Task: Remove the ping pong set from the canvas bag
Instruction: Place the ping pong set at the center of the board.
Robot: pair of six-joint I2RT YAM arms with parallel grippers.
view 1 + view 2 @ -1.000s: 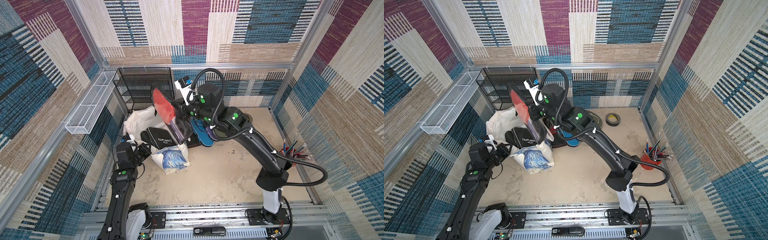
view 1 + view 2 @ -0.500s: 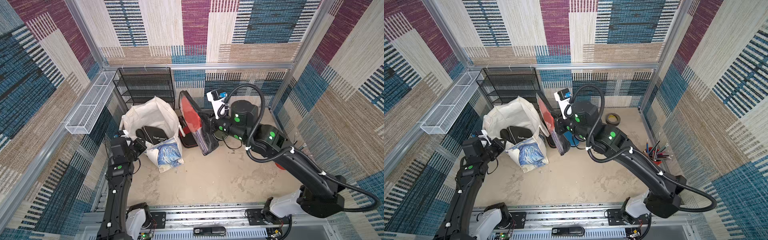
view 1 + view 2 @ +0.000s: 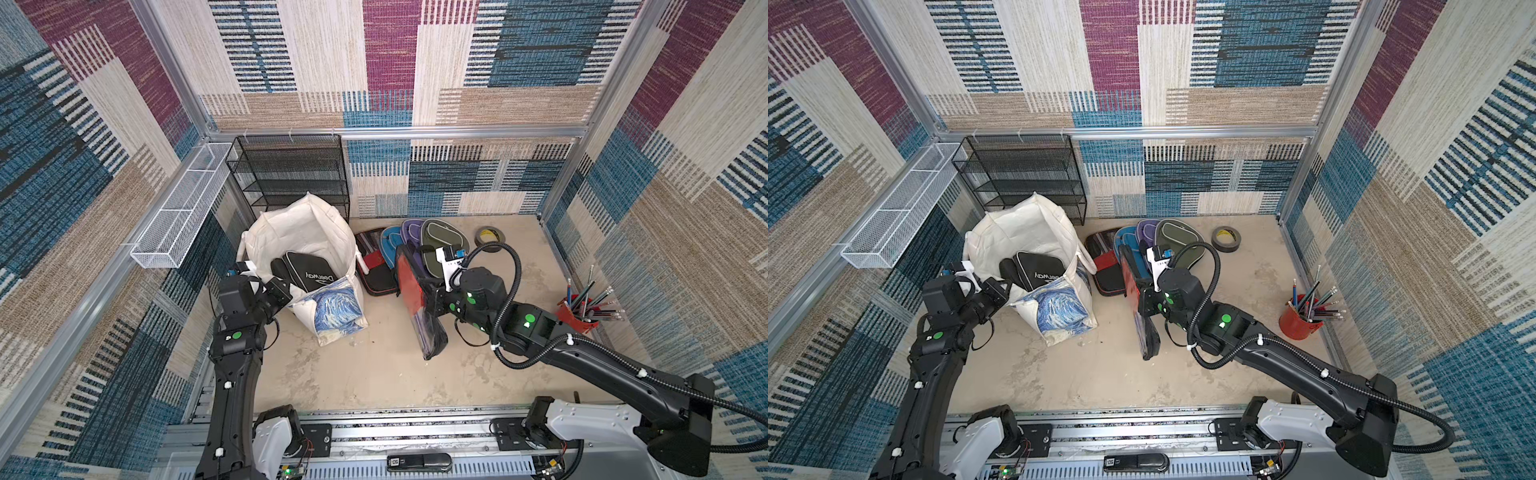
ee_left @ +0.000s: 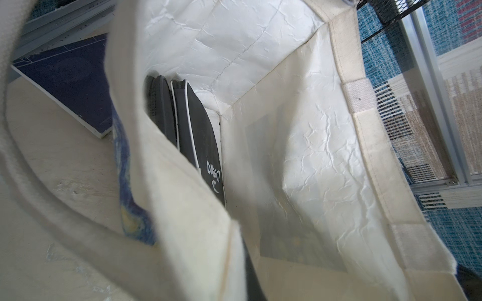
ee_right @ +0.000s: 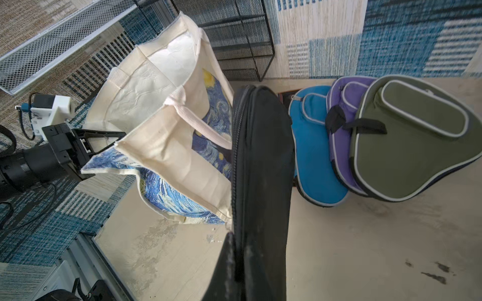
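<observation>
The cream canvas bag [image 3: 303,237] with the blue swirl print [image 3: 338,309] stands open at the left of the floor, seen in both top views. My left gripper [image 3: 286,291] is shut on the bag's near rim, as the right wrist view shows [image 5: 87,147]. To the right of the bag, my right gripper [image 3: 432,300] is shut on the ping pong set [image 3: 409,286], a black zip case with a red face. The set [image 3: 1147,332] hangs on edge, outside the bag, held up well clear of the floor. Black cases [image 3: 309,272] remain inside the bag.
Blue [image 3: 390,247], purple [image 3: 410,230] and olive [image 3: 444,239] paddle cases and a red-black one [image 3: 376,272] lie behind the held set. A tape roll [image 3: 490,239], a red cup of pencils [image 3: 579,318], a black mesh shelf [image 3: 291,174] and a white wire basket [image 3: 178,220] line the edges.
My right arm carried the set from above the bag's mouth to the right and down toward the floor. The bag straightened up; my left gripper kept its hold on the rim.
</observation>
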